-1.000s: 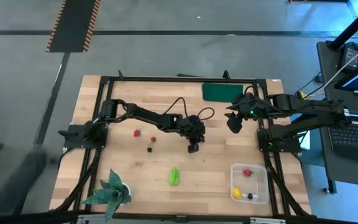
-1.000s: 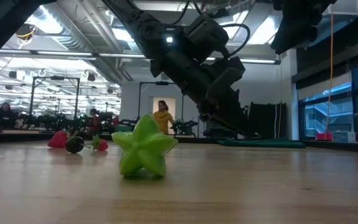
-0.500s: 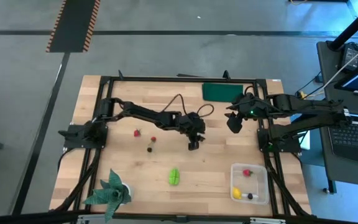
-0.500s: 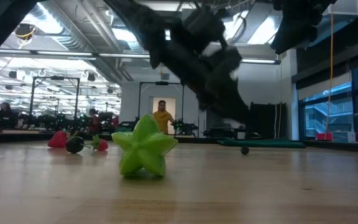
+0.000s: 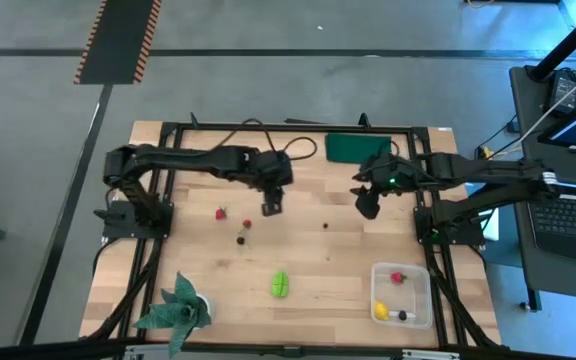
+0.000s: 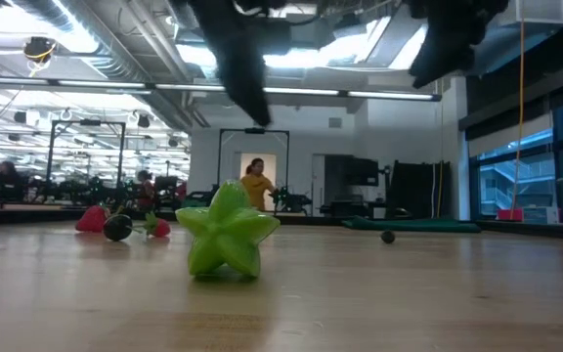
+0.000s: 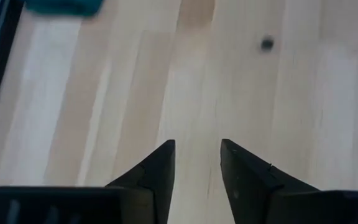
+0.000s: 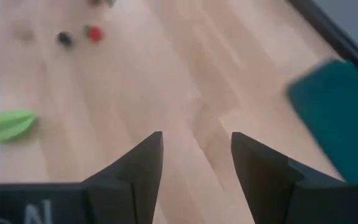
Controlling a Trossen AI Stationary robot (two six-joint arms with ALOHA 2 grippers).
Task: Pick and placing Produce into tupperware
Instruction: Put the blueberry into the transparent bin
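High view, stock on the table (image 5: 168, 240), placed from the tupperware (image 5: 402, 296) at the near right corner.

Tupperware: clear box, holding a red berry (image 5: 398, 277), a lemon (image 5: 380, 311) and a dark berry (image 5: 402, 315); lemon and dark berry sit along its near side, red berry at the far side.

Green piece (image 5: 281, 284): on the wood, left of the tupperware, well apart from it. Low view shows it star-shaped, standing on its points.

Loose dark berry (image 5: 327, 224): on the wood, beyond the tupperware and to its left, between my two grippers.

Cluster far left of the tupperware: strawberry (image 5: 220, 212), small red berry (image 5: 247, 223), dark berry (image 5: 240, 239), lying near one another.

Green mat (image 5: 356, 147): far edge of the table, beyond the tupperware and to its left.

Plant (image 5: 180, 308): near left corner, opposite the tupperware.

My left gripper (image 5: 270, 207): raised above the wood, far left of the tupperware, to the right of the cluster; jaws slightly parted, nothing between them.

My right gripper (image 5: 368, 208): raised beyond the tupperware, near the mat; jaws parted, nothing between them.
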